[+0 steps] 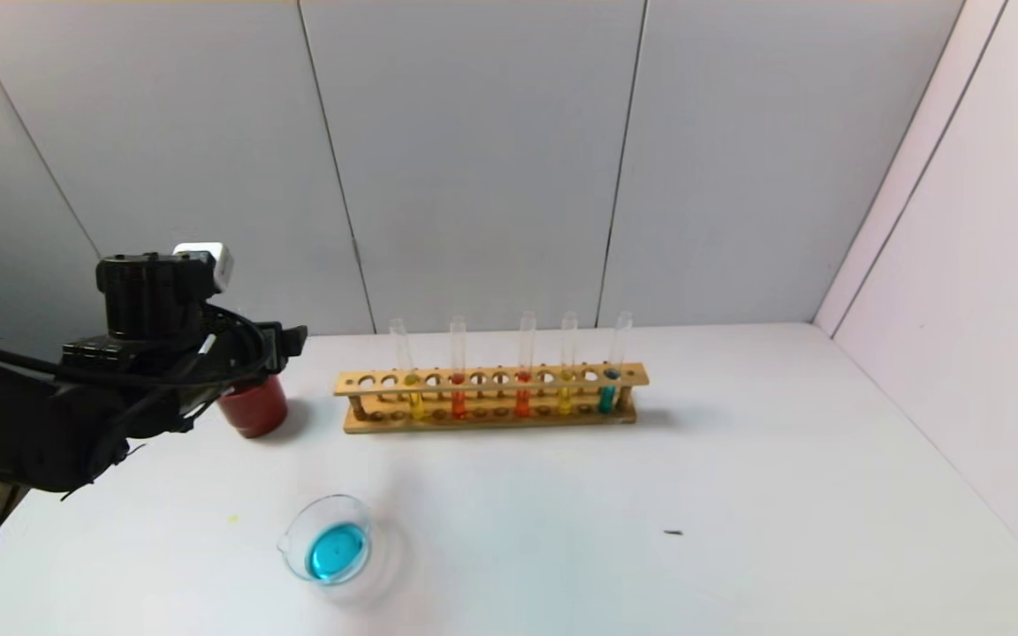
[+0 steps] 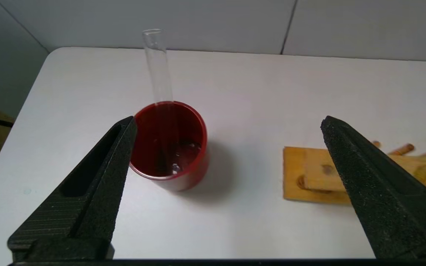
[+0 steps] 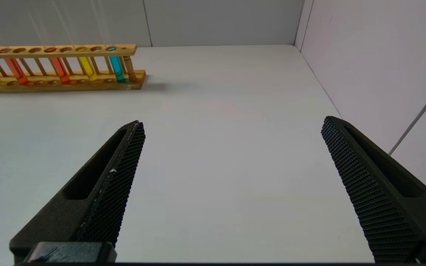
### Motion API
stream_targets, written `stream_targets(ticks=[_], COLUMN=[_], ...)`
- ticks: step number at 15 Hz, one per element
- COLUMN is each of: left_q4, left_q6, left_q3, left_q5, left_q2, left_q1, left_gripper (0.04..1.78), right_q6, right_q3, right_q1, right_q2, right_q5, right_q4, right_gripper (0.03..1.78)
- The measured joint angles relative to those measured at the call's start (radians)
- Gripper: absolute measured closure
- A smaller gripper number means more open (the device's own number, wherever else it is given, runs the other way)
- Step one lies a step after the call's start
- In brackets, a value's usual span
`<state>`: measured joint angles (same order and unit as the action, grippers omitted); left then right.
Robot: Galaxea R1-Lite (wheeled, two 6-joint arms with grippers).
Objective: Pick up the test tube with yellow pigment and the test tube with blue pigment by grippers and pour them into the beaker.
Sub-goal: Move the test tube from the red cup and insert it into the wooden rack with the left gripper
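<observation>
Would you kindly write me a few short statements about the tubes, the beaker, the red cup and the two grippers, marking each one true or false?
1. The low clear glass beaker holds blue liquid. True.
2. An empty clear glass tube stands in the dark red cup. True.
3. The black left gripper is clamped on that tube. False: its jaws stand wide apart, holding nothing.
4. The wooden rack holds six tubes. False: five, namely two yellow, two orange-red and one teal-blue.
5. The black right gripper holds the teal-blue tube. False: it is open and empty; that tube sits in the rack.
</observation>
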<state>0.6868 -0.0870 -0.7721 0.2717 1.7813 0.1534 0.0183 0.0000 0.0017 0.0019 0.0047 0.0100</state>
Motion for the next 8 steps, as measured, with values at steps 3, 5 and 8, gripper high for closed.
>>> stream_targets(ticks=[3, 5, 8], left_q4=[0.001, 0.004, 0.006], left_q6=[-0.009, -0.027, -0.071], left_q3=[0.072, 0.097, 0.100], left_q5=[0.029, 0.061, 0.133], left_q2=[-0.086, -0.118, -0.120], left_q1=[0.088, 0.155, 0.267], left_gripper=[0.07, 0.07, 0.07], right_q6=[0.000, 0.000, 0.000], right_q3=[0.000, 0.000, 0.000], right_q1=[0.000, 0.000, 0.000], right_q2=[0.000, 0.000, 0.000], right_q5=[0.000, 0.000, 0.000], right_q4=[0.000, 0.000, 0.000], right_gripper=[0.07, 0.07, 0.07])
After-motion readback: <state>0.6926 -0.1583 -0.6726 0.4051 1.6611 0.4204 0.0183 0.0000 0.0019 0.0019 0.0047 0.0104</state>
